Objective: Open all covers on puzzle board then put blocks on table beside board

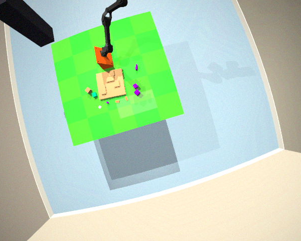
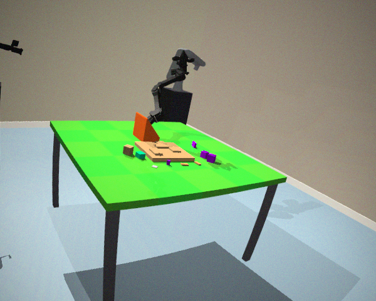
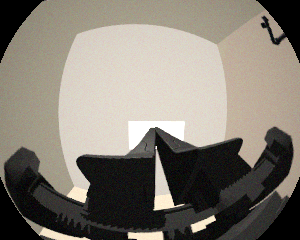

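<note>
The tan puzzle board (image 1: 117, 92) (image 2: 173, 159) lies flat on the green table, in front of the orange wedge. Raised tan pieces, seemingly covers, are on its top; whether each is open, and what is in the wells, is too small to tell. Outside the board lie a tan cube (image 1: 88, 90) (image 2: 128, 149), a teal block (image 1: 94, 94) (image 2: 140, 155) and two purple cubes, one at the front (image 1: 137, 92) (image 2: 211, 158). Which are the task's blocks is unclear. My gripper (image 3: 154, 130) is shut and empty, raised high behind the board, clear of it and pointing upward.
The orange wedge (image 1: 101, 58) (image 2: 140, 128) carries the arm's base behind the board. A thin purple piece (image 1: 136, 67) (image 2: 193, 144) stands to the right. A white piece (image 1: 100, 107) (image 2: 154, 167), a tiny purple piece (image 1: 107, 102) (image 2: 168, 162) and two small orange pieces lie before the board.
</note>
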Available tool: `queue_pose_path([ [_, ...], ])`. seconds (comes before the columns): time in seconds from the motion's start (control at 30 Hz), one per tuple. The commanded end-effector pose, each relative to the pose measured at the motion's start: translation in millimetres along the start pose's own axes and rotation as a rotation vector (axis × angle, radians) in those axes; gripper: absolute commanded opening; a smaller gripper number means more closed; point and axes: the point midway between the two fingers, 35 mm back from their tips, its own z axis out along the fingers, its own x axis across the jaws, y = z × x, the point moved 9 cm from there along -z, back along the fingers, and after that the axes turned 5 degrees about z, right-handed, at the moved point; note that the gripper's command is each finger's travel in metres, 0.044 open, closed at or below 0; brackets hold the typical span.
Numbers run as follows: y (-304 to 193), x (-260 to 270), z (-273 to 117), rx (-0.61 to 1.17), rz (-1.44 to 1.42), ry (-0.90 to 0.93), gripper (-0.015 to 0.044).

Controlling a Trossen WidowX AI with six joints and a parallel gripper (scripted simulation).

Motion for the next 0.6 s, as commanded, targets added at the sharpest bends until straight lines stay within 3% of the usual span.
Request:
queue_pose_path([
  [0.0, -15.9, 10.7, -4.3, 0.023, -0.034, 0.044, 0.0],
  [0.57, -62.6, 34.5, -22.4, 0.11, -0.149, 0.238, 0.0],
])
